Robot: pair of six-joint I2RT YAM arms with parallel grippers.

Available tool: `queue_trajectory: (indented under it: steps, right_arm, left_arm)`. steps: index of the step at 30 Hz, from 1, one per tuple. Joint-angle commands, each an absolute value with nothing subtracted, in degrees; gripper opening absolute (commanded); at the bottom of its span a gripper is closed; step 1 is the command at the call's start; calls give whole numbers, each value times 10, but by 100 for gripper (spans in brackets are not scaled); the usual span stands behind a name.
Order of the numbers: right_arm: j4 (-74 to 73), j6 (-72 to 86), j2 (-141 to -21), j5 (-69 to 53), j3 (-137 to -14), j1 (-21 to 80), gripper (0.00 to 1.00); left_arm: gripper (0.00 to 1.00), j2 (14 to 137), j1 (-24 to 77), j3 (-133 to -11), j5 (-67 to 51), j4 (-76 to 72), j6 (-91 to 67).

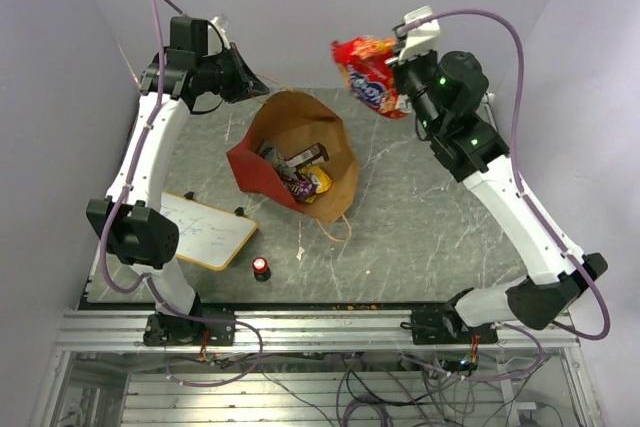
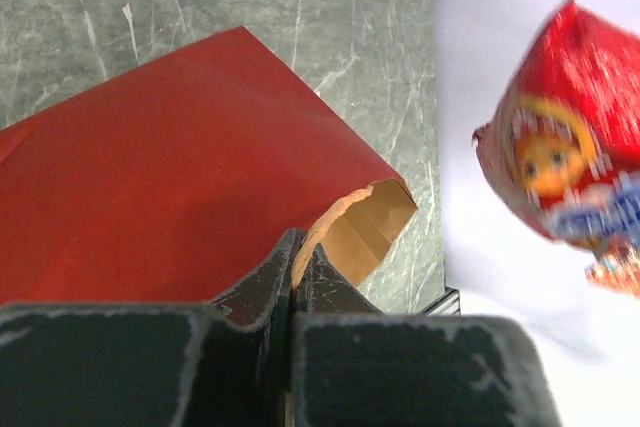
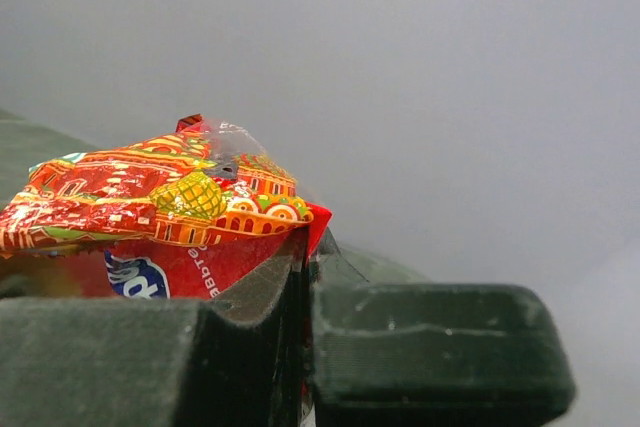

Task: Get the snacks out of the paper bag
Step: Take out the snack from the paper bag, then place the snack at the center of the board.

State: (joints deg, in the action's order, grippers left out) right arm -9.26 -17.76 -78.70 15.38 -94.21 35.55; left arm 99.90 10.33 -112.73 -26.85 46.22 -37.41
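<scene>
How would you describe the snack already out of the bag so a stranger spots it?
Find the open red paper bag at the centre of the top view, then look up and right to the right gripper. Its jaws are shut on a chip bag held in the air: the only snack outside the bag, red, far bigger than the small bars inside.

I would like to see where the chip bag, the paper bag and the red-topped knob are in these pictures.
chip bag [image 1: 368,75]: top external view, middle of its printed face.
paper bag [image 1: 300,119]: top external view, its brown inner wall.
knob [image 1: 261,266]: top external view, its red top.
</scene>
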Motion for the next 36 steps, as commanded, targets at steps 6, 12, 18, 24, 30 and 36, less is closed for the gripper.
queue_trajectory:
  steps: [6, 12, 18, 24, 30, 36]
  right_arm:
    - [-35, -151, -805, 290, -858, 166, 0]
    - [-32, -194, -766, 348, -708, 85, 0]
    - [-5, -251, -698, 363, -556, 6, 0]
    - [-27, -267, -674, 356, -486, 5, 0]
    - [-145, -178, -721, 198, -506, 27, 0]
    - [-127, 67, -801, -51, -488, 29, 7]
  left_arm:
    - [7, 953, 97, -1112, -281, 472, -365]
    - [7, 949, 97, -1108, -289, 470, -366]
    - [7, 956, 97, -1103, -305, 457, -374]
    - [7, 970, 98, -1114, -323, 459, -374]
    - [7, 977, 108, -1108, -342, 447, -373]
    - [7, 988, 134, -1112, -339, 436, -381]
